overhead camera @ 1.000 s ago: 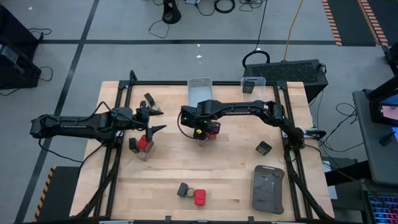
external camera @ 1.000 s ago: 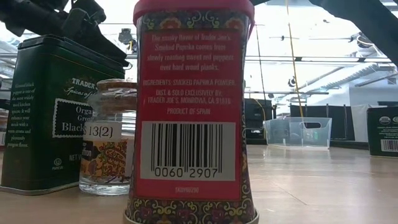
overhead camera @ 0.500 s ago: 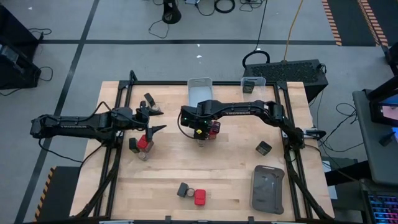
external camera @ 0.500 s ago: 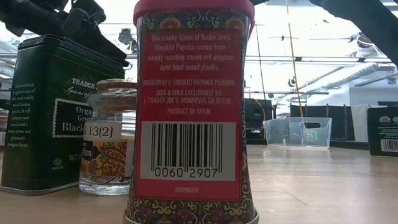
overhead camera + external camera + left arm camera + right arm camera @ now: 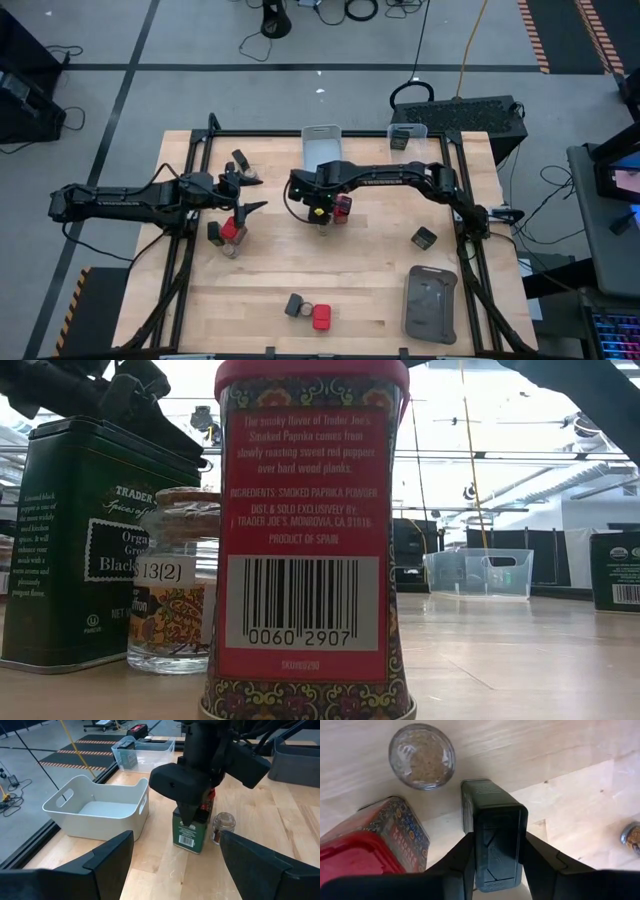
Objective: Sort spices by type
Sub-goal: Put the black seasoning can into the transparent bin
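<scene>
My right gripper [image 5: 322,211] points steeply down at the table's middle, shut on a dark black spice tin [image 5: 496,832]. A red-capped tin [image 5: 367,852] and a tan-topped round jar [image 5: 422,756] stand right beside it on their bases. My left gripper [image 5: 175,865] waits open at the left, clear of everything, above a cluster of three spices [image 5: 228,232]. More spices stand near the front edge [image 5: 306,310], at the back left [image 5: 243,165] and at the right [image 5: 424,237]. My right gripper pinches the black tin between its two fingers, which lie on two opposite sides at its top end [image 5: 479,845]. The fingers [image 5: 187,812] come from above, pointing steeply down. The tin stands upright with its base [image 5: 186,845] on the table.
A grey bin [image 5: 322,145] and a clear bin [image 5: 406,135] holding a dark tin stand at the far edge. A flat dark grey tray [image 5: 430,303] lies at the front right. Bare wood lies between the middle cluster and the front one.
My right gripper has stayed in place over the black tin while its fingers have drawn in on it. The tin and its neighbours have not moved.
</scene>
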Motion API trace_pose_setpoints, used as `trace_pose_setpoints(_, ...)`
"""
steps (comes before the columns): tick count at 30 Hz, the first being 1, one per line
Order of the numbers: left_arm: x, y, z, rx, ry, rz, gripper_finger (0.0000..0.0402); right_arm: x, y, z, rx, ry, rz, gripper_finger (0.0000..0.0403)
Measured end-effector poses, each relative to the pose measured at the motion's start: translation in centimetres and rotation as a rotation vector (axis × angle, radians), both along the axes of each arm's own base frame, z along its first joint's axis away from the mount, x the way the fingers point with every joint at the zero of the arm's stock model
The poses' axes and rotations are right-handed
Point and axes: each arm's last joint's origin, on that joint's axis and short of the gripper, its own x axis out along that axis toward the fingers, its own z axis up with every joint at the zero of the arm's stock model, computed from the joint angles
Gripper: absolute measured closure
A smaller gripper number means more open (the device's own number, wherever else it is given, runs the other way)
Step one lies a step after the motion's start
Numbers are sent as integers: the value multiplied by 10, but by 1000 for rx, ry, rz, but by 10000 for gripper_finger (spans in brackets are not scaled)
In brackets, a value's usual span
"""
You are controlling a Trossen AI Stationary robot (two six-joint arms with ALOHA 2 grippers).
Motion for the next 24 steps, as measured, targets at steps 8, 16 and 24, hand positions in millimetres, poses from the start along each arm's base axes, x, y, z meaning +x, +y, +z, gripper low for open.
trace_pose_setpoints(8,0,0,0,0,0,0,100,-3,-9,38,-8,2,-149,294)
trace_pose_setpoints(16,0,0,0,1,-4,0,100,-19,-39,107,49,-89,-399,295)
trace_pose_setpoints(24,0,0,0,3,-3,-4,100,-95,-108,158,128,-110,-836,297)
